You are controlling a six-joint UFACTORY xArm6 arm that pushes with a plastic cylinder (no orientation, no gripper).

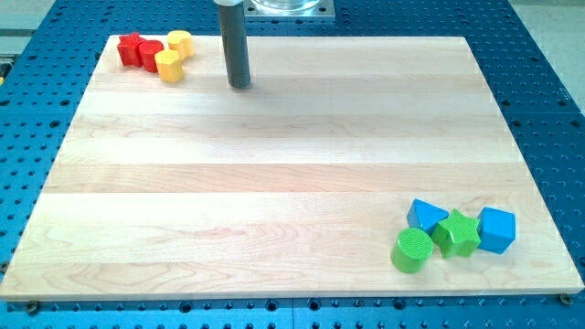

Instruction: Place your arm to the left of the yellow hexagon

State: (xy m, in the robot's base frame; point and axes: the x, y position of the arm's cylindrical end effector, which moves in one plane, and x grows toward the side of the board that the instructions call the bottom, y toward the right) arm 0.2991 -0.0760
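Two yellow blocks sit at the view's top left: one (169, 65), hexagon-like, in front, and another (180, 42) behind it; which one is the true hexagon is hard to tell. A red star (131, 47) and a red cylinder (150, 56) touch them on their left. My tip (239, 85) rests on the board to the right of this cluster, roughly one block-width clear of the front yellow block.
At the view's bottom right stand a green cylinder (412, 249), a green star (456, 233), a blue triangle (424, 216) and a blue cube (496, 229), all close together. The wooden board (274, 174) lies on a blue perforated table.
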